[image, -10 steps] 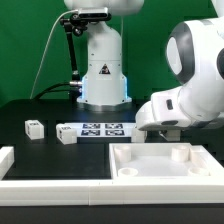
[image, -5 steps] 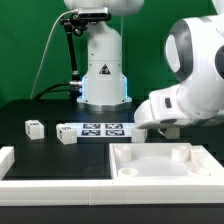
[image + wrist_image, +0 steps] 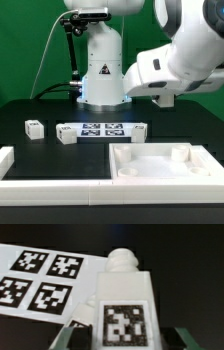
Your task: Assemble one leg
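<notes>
In the wrist view a white leg point(image 3: 125, 297) with a black-and-white tag on its near face and a ribbed peg at its far end lies between my fingers, partly over the marker board point(image 3: 45, 277). My gripper point(image 3: 130, 339) is closed on the leg and holds it. In the exterior view the gripper point(image 3: 165, 100) hangs above the right end of the marker board point(image 3: 100, 129); I can just make out this leg there. Two more tagged legs point(image 3: 33, 127) point(image 3: 66, 134) stand at the exterior view's left.
A large white recessed tray-like piece point(image 3: 115, 165) lies at the front right of the exterior view. Another white piece point(image 3: 8, 160) lies at the front left. The arm's white base point(image 3: 103, 70) stands behind the marker board.
The arm has risen from table level at the marker board's right end and shifted towards the exterior view's left. The two legs at the left have not moved.
</notes>
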{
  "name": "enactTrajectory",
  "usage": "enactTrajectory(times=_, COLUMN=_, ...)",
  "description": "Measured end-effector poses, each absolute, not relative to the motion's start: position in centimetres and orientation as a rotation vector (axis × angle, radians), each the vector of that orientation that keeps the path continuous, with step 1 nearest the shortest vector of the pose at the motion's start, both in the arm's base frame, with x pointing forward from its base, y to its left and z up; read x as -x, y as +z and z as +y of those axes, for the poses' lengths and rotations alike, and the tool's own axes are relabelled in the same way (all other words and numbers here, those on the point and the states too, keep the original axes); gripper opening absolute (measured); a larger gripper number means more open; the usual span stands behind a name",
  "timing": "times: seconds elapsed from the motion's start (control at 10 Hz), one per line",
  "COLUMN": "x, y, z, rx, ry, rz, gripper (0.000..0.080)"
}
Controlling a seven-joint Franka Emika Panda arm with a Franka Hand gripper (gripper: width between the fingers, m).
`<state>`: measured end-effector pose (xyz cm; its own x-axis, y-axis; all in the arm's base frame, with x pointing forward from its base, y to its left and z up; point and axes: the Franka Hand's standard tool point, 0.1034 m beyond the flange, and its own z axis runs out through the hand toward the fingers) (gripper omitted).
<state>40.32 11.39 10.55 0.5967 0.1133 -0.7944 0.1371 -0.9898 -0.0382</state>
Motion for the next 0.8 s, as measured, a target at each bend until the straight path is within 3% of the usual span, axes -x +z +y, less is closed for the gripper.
enactTrajectory(times=0.2, x=-41.2, y=9.9, z=11.6, rx=-2.840, ry=-1.280, rz=0.218, gripper=0.0290)
enactTrajectory(times=0.5, x=-43.8, y=9.7, z=11.0, rx=-3.047, ry=-0.798, rz=0.276, gripper=0.0290)
enactTrajectory(times=0.8, x=-47.4, y=11.8, z=10.6, rx=-3.145, ry=-0.366, rz=0.320, gripper=0.0290)
